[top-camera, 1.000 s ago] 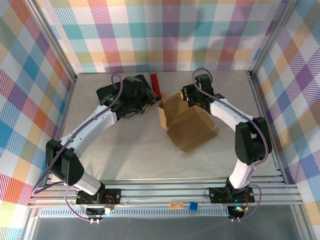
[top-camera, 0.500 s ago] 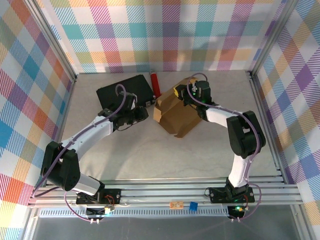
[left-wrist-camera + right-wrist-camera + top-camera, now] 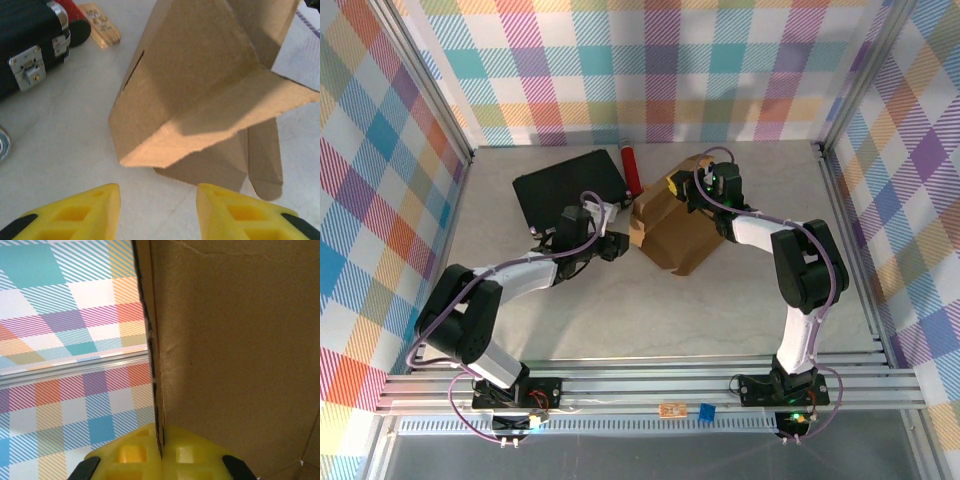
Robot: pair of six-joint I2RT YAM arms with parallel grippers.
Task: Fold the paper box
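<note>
The paper box (image 3: pixel 672 228) is a brown cardboard sheet, partly folded, standing tilted on the table at the back middle. My right gripper (image 3: pixel 686 188) is at its upper back edge. In the right wrist view that gripper (image 3: pixel 161 452) is shut on a thin cardboard edge of the box (image 3: pixel 235 350). My left gripper (image 3: pixel 618 245) hangs over the table just left of the box. In the left wrist view it (image 3: pixel 157 210) is open with bare table between its yellow fingers (image 3: pixel 95 207), and a folded corner of the box (image 3: pixel 200 85) hangs a short way ahead, untouched.
A black case (image 3: pixel 570 185) with metal latches (image 3: pixel 30 70) lies behind the left gripper. A red cylinder (image 3: pixel 631 170) lies between the case and the box, with a small wooden block (image 3: pixel 102 17) beside it. Metal frame rails and plaid walls ring the table (image 3: pixel 620 310).
The right gripper pulled the box back and to the left, then held still. The left gripper came down beside the black case, close to the box's left corner.
</note>
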